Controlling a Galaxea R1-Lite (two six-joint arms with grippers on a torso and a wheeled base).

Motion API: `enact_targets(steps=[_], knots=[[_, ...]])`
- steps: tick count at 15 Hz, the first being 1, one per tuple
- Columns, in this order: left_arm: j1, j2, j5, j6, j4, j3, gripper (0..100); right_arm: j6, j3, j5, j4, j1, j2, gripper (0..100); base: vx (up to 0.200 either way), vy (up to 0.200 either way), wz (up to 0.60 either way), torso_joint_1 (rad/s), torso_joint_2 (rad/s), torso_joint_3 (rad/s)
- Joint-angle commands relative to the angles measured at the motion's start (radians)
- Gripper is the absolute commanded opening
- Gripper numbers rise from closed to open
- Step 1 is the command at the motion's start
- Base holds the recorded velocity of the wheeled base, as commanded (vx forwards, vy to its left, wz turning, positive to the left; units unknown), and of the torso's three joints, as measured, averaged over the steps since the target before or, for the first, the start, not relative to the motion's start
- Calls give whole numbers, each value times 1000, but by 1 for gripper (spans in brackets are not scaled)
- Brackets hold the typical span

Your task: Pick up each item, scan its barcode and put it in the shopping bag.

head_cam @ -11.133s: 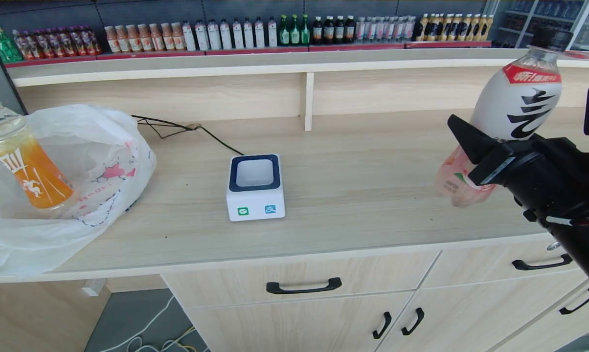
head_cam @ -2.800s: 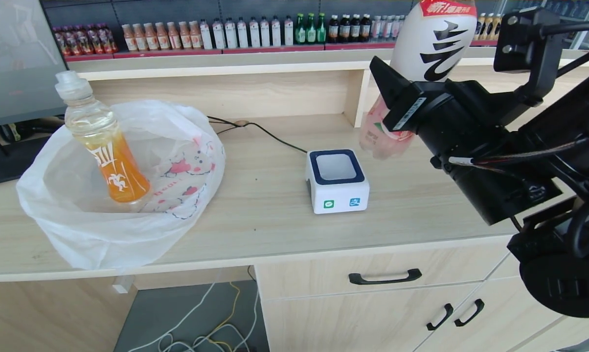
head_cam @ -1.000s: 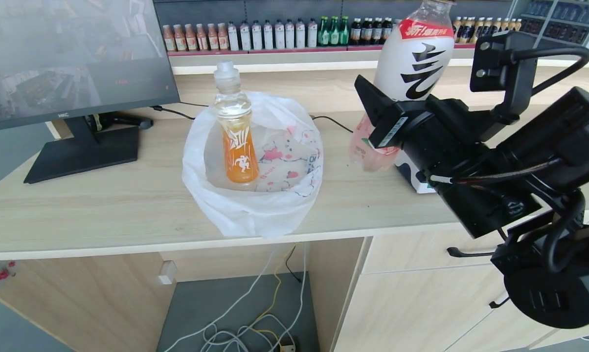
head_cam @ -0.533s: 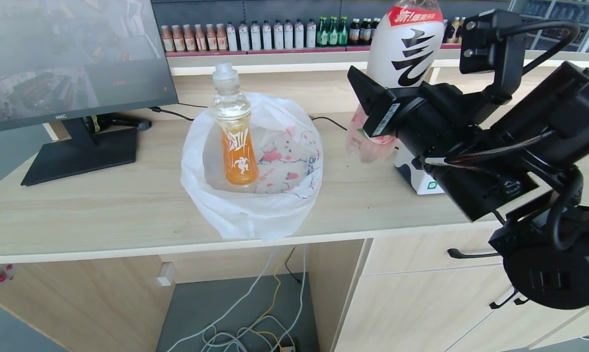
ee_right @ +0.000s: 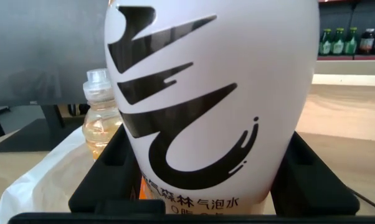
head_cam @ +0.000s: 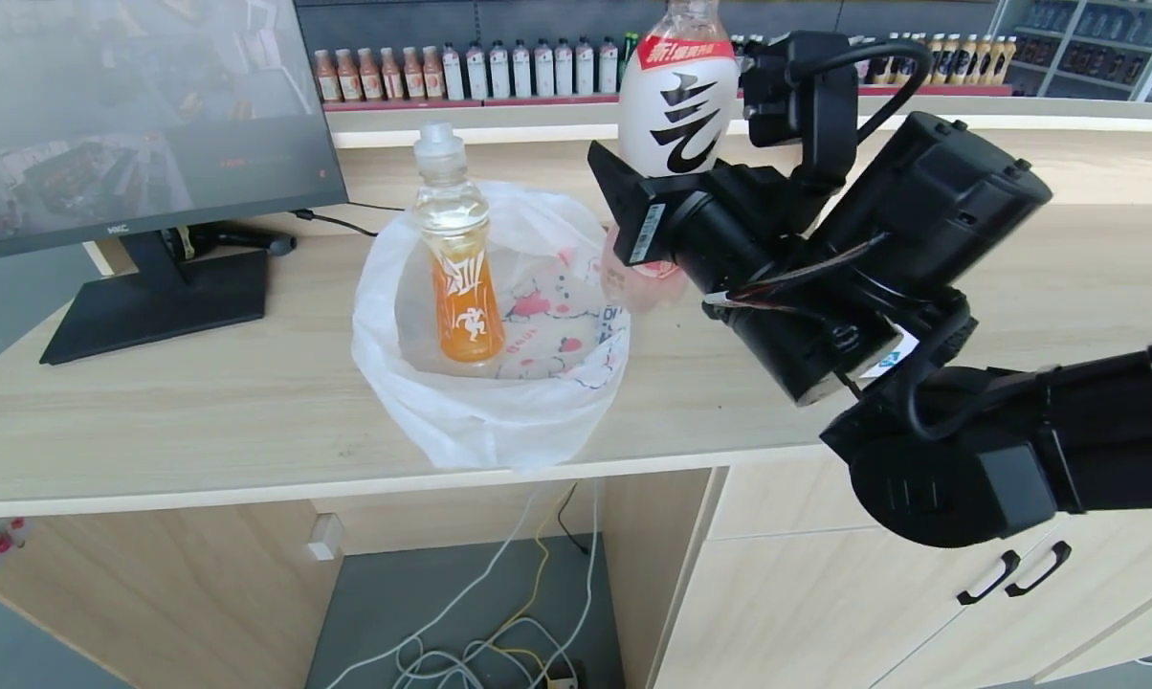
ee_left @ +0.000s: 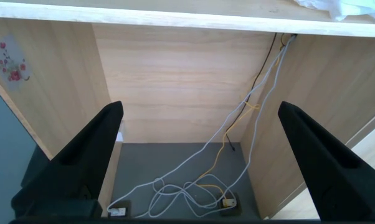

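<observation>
My right gripper (head_cam: pixel 645 251) is shut on a white bottle (head_cam: pixel 676 105) with black strokes, a red band and a pink base. It holds the bottle upright above the right rim of the white plastic shopping bag (head_cam: pixel 499 411). An orange drink bottle (head_cam: pixel 456 277) stands upright inside the bag. In the right wrist view the white bottle (ee_right: pixel 212 106) sits between the black fingers (ee_right: pixel 106 174), with the orange bottle (ee_right: pixel 100 115) behind it. My left gripper (ee_left: pixel 200 162) hangs open below the counter's edge, with nothing between its fingers.
A monitor (head_cam: pixel 126 105) on a black stand is at the counter's left. A corner of the white scanner (head_cam: pixel 890 358) peeks out behind my right arm. Cables (ee_left: pixel 194 186) lie on the floor under the counter. Shelves of bottles (head_cam: pixel 499 72) line the back wall.
The right arm has carried the white bottle leftward, from the right of the scanner to the bag's right rim. Before that the head camera panned left, bringing the monitor into view.
</observation>
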Motion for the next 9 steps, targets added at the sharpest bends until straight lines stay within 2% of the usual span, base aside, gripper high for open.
enact_targets(steps=[1, 5, 9], knots=[[1, 0, 0, -1, 0, 0, 100, -2, -89, -4, 36, 30, 73, 0, 0, 0, 0, 0, 0, 0], [0, 0, 0, 2, 0, 0, 100, -27, -194, -4, 129, 50, 127, 0, 0, 0, 0, 0, 0, 0], [1, 0, 0, 2, 0, 0, 100, -25, -254, -5, 140, 51, 193, 0, 0, 0, 0, 0, 0, 0]])
